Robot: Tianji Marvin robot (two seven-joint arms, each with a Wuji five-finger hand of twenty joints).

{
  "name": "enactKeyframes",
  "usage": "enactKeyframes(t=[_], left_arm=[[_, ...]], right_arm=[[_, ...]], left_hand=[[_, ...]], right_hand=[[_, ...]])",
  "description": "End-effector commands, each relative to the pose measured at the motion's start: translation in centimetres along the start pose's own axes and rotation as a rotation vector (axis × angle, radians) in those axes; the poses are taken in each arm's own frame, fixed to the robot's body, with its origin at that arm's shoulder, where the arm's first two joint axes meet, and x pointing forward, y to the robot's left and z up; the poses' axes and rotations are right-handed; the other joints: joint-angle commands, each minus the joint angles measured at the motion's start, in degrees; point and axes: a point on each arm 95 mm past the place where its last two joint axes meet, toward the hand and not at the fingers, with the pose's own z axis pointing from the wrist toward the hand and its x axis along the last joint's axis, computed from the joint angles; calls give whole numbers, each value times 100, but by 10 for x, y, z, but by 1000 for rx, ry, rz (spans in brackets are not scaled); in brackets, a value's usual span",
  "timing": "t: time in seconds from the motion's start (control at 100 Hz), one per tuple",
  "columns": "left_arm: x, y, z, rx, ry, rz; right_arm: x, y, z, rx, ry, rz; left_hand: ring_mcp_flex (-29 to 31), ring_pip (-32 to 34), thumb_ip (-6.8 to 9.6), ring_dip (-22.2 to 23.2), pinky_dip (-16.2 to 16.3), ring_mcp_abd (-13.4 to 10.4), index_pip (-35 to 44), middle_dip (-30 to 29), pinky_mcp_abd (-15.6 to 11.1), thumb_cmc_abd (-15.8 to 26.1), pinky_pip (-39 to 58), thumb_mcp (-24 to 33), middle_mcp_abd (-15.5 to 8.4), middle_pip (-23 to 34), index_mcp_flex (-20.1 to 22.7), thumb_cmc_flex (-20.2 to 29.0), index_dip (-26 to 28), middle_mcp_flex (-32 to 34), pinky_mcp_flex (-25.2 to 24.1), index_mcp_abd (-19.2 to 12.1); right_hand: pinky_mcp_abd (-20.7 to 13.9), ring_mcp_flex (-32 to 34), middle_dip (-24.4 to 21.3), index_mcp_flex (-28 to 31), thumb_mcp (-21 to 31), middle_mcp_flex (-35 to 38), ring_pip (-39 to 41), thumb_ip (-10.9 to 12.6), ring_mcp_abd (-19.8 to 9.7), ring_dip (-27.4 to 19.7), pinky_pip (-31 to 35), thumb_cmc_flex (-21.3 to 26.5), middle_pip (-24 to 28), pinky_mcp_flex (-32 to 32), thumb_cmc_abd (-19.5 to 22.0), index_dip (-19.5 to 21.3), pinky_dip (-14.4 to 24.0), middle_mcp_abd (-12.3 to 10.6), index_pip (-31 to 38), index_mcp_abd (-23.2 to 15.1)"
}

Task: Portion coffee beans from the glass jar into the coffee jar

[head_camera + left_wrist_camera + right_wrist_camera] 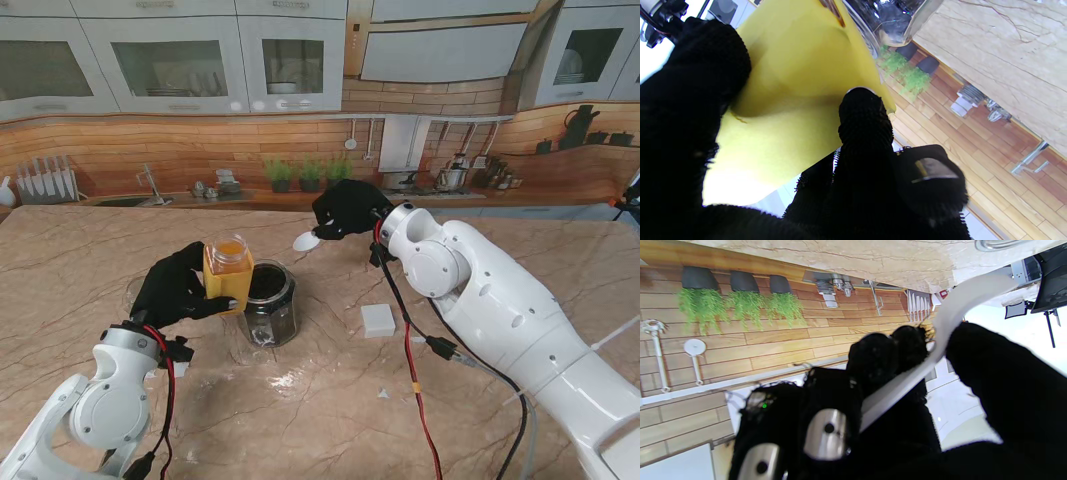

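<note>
Left hand (178,288) is closed around the yellow coffee jar (228,273), kept upright and touching the open glass jar (268,302) at its 10 o'clock, presumably for short transfers. A white spoon (306,241) is pinched in the right hand (350,208), raised at the glass jar's 1 o'clock, seemingly ready for scooping.

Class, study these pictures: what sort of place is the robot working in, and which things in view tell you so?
Probably a mock kitchen in a lab: a marble-patterned counter stands before a flat, printed-looking kitchen backdrop of cabinets, knives and potted herbs. Beside that backdrop the right wrist view shows a tripod.
</note>
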Motion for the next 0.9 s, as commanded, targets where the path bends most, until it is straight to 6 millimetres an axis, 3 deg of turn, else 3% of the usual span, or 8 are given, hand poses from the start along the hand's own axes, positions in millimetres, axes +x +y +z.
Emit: enactKeyframes(t=[0.0,0.34,0.89], left_arm=[[-2,2,-4,-8,-6,-3],[-3,3,-5,-10,-2,14],[-12,8,-9,-3,-37,18]], right_arm=[[13,5,9,-18,27,-3],[41,3,30,22,68,-71],[64,-6,52,115,190,-246]], left_hand=[[-15,-171,766,40,-60,306,982,427,-304,1243,368,2053,-514,643,683,930,374,770,45,-1034],[-16,-168,772,35,-56,304,981,423,-309,1235,374,2056,-517,644,682,925,373,768,46,-1032],[-12,-152,771,34,-52,301,987,420,-316,1229,375,2073,-504,654,690,926,374,779,47,-1032]], right_hand=[[-1669,70,115,-220,578,83,370,108,-958,150,1704,338,355,269,-223,286,54,323,397,17],[-1769,75,134,-284,368,33,321,74,-1071,149,1704,308,352,267,22,364,0,272,326,-19],[-1929,81,162,-305,309,39,278,124,-1200,166,1704,238,342,263,128,460,-96,160,282,-115]])
